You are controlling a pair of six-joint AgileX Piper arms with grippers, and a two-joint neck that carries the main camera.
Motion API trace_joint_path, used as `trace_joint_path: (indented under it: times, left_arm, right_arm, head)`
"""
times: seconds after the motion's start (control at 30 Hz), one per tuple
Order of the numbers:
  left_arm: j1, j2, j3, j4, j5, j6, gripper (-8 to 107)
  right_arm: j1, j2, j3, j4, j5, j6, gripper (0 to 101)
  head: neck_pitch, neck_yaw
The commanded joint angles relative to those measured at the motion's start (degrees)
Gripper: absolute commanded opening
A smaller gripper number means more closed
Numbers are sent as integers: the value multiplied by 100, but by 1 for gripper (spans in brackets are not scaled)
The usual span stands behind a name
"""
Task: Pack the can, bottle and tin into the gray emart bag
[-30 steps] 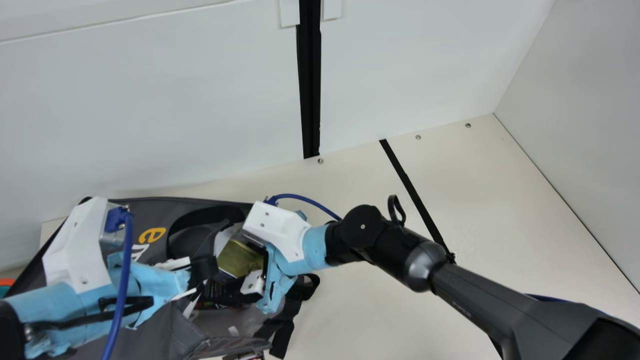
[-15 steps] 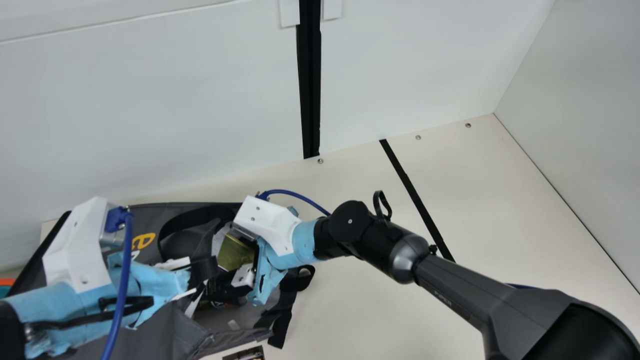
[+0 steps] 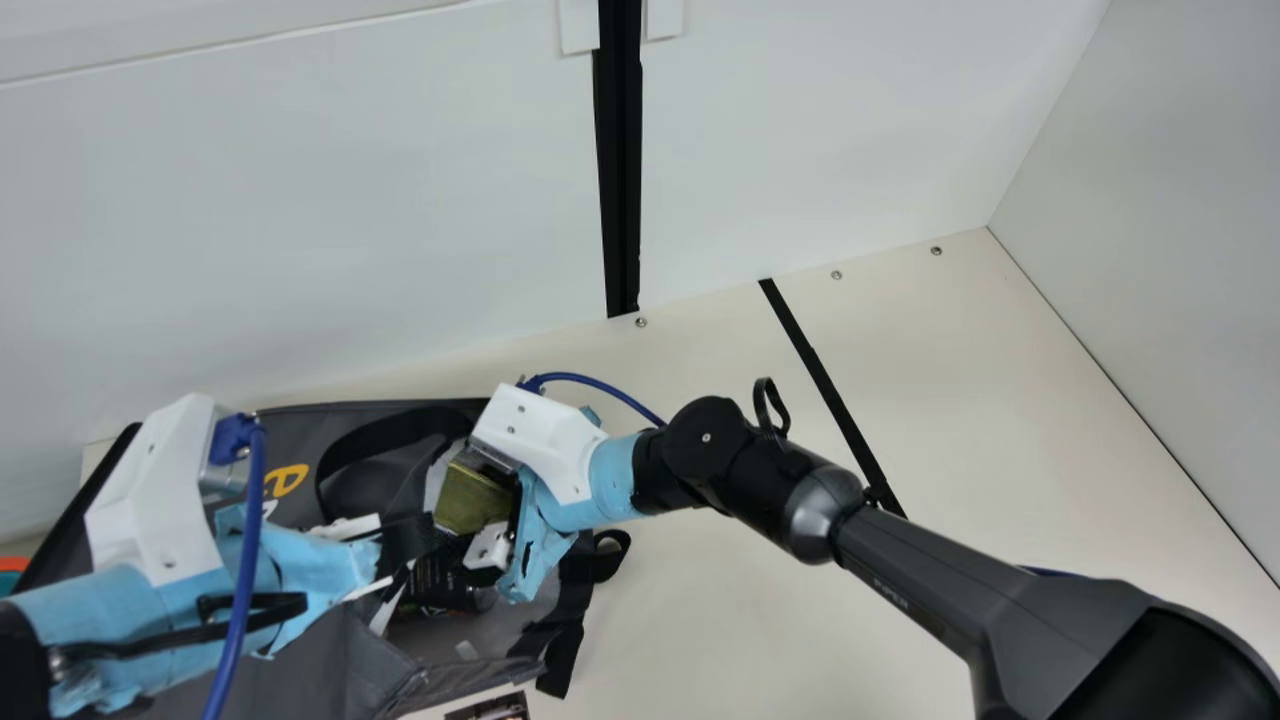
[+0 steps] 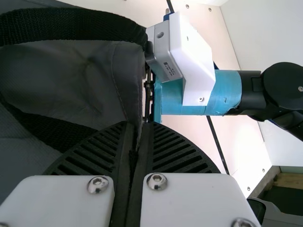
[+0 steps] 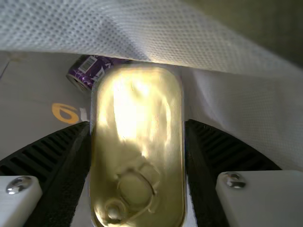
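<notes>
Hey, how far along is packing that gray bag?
The dark container, probably the bottle, looks packed inside the gray bag. The purple can, against gray fabric, seems packed too. The right claw grips the gold tin; the left claw pinches the bag's edge. Likely left: releasing the tin inside.

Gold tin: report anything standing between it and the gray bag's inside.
Possibly: in the right wrist view, pale fabric edges one end of the tin and may catch it. A purple can lies beyond. Nothing else visible blocks its way into the gray bag.
</notes>
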Motion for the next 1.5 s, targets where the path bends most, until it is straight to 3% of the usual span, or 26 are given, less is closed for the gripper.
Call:
trace_joint_path:
  times: [0.0, 0.17, 0.77, 1.47]
  left_arm:
    - [0, 0, 0, 0, 0, 0, 10]
    - [0, 0, 0, 0, 0, 0, 10]
    - [0, 0, 0, 0, 0, 0, 10]
    - [0, 0, 0, 0, 0, 0, 10]
  right_arm:
    - [-8, 1, 23, -18, -3, -9, 77]
    - [-34, -27, 51, 22, -2, -41, 91]
    - [-430, -359, 339, 87, 172, -171, 91]
    - [-932, -1015, 734, -178, 327, -6, 91]
  head:
    - [-130, -5]
    - [-130, -5]
    - [-130, -5]
    - [-130, -5]
